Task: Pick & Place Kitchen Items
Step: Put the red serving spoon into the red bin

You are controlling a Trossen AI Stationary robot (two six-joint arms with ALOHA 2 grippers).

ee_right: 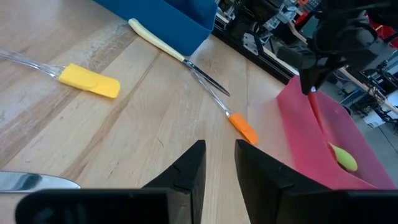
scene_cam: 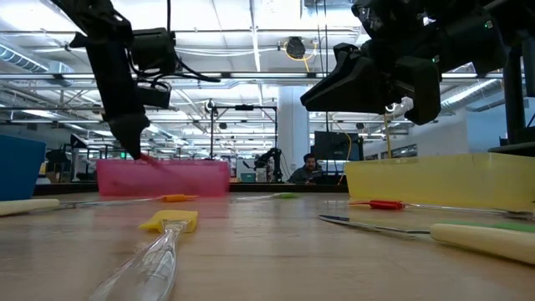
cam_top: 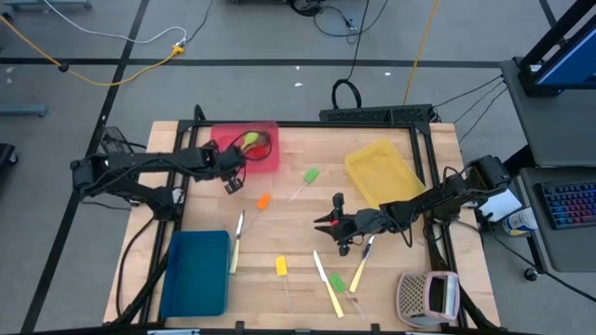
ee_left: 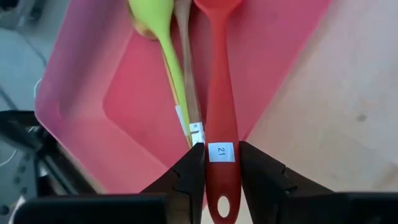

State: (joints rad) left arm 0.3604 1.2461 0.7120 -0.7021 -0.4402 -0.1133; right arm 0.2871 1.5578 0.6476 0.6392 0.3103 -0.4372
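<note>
the left gripper (ee_left: 221,180) is clamped on the handle of a red spoon (ee_left: 219,87) whose bowl reaches over the red tray (ee_left: 130,99), where a green spoon (ee_left: 163,43) and a brown spoon (ee_left: 186,68) already lie; if it lets go too near the tray's rim the handle could catch the wall and tip the spoon out onto the table (cam_top: 279,214). the right gripper (cam_top: 328,223) hangs empty with a narrow gap between its fingers over mid-table, well apart from the left one. the orange spatula (cam_top: 263,201) and a cream-handled knife (cam_top: 237,244) lie near the tray, so pulling back towards them leaves little room
</note>
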